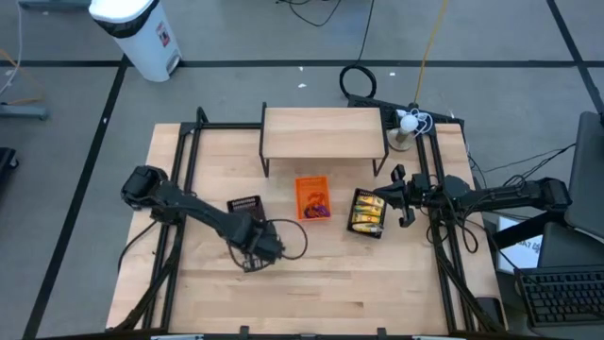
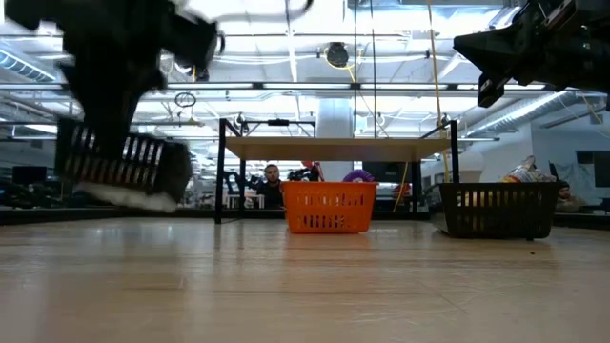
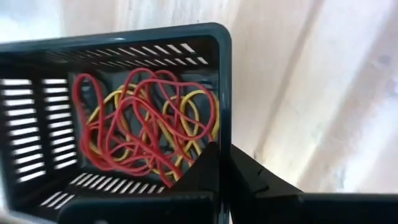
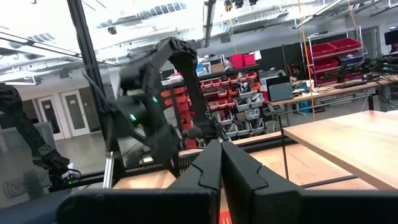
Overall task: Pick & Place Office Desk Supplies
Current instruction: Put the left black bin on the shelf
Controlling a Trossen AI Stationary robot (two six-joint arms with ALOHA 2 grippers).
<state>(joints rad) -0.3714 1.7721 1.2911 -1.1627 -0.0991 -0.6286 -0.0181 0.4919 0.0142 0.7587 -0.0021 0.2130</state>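
Note:
My left gripper [image 1: 253, 253] is shut on a small black mesh tray [image 2: 124, 167] and holds it above the table's near-left middle. Red and yellow rubber bands [image 3: 143, 118] lie tangled on that tray's floor. A small orange tray [image 1: 312, 197] with orange and purple bits stands at the table's middle. To its right a second black mesh tray [image 1: 367, 212] holds yellow packets [image 1: 366, 215]. My right gripper [image 1: 401, 198] hovers shut and empty, high beside that tray's right edge [image 2: 534, 43]. My left gripper holds the black mesh tray by one side wall near a corner [image 3: 225, 112], with one finger [image 3: 208, 171] inside the tray and the other outside. The fingers come from above, pointing down. In the low view the tray hangs lifted clear of the table, slightly tilted.
A low wooden shelf [image 1: 324, 132] on black legs stands at the table's far middle. Black frame rails [image 1: 179, 161] run along both table sides. Bare wood [image 1: 377, 283] lies along the near edge.

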